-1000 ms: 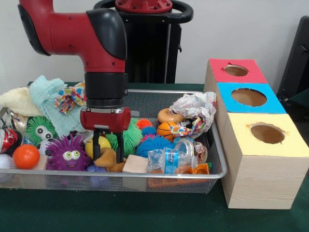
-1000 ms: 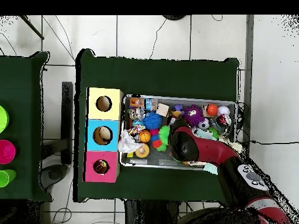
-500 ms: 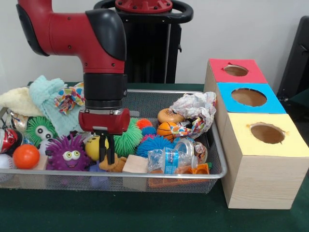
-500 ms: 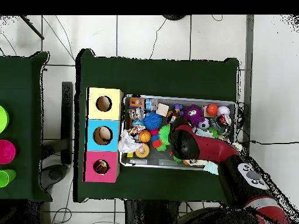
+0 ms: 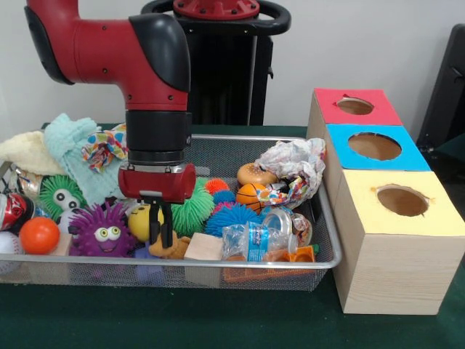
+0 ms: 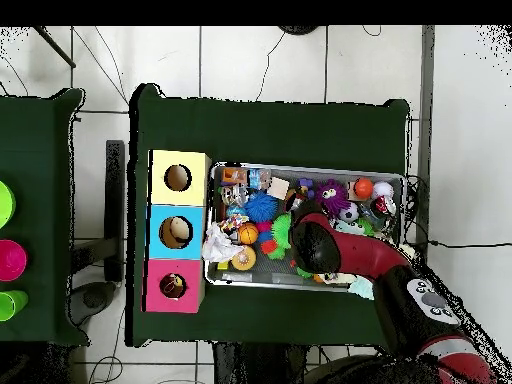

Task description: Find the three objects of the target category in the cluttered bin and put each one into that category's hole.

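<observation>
The red and black arm point(image 5: 109, 51) bends at its elbow and drops down, the wrist tilted somewhat off vertical. Its gripper point(image 5: 161, 231) points downward, the two black fingers point(image 5: 168, 224) drawn close together. In the overhead view the arm point(image 6: 345, 255) reaches in from the lower right.

Gripper point(image 5: 162, 236) at same height as one second ago; red wrist housing sits no higher over wire bin point(image 5: 320, 218). Fingers, spread wide then around tan toy point(image 5: 174, 247), now drawn close together, tips at toy's top. Arm shifted a little toward purple spiky ball point(image 5: 103, 231). Yellow smiley ball point(image 5: 143, 220), largely hidden behind fingers before, now shows more of its face. In overhead view, arm's black elbow point(image 6: 315, 246) moved slightly toward yellow-topped box point(image 6: 178, 178). No change over last half second.
</observation>
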Controlling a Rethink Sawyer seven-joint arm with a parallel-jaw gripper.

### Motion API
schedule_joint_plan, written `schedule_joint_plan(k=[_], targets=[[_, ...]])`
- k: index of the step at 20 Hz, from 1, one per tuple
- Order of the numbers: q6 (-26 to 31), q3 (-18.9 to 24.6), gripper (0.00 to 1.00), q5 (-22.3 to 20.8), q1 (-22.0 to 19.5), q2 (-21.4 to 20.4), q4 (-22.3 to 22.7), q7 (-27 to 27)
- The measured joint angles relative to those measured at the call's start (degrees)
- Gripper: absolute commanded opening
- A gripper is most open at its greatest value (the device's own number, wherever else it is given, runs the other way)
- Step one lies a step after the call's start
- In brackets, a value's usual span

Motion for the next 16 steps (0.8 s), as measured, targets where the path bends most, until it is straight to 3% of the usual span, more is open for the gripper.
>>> schedule_joint_plan(k=[5, 12, 16], targets=[[2.07, -0.48, 0.0, -0.01, 0.68, -0.98, 0.01, 0.0], [21.1, -3.64, 0.0, 1.81, 8.32, -10.07, 0.12, 0.0], [27.12, -4.3, 0.0, 2.75, 10.98, -13.56, 0.14, 0.0]])
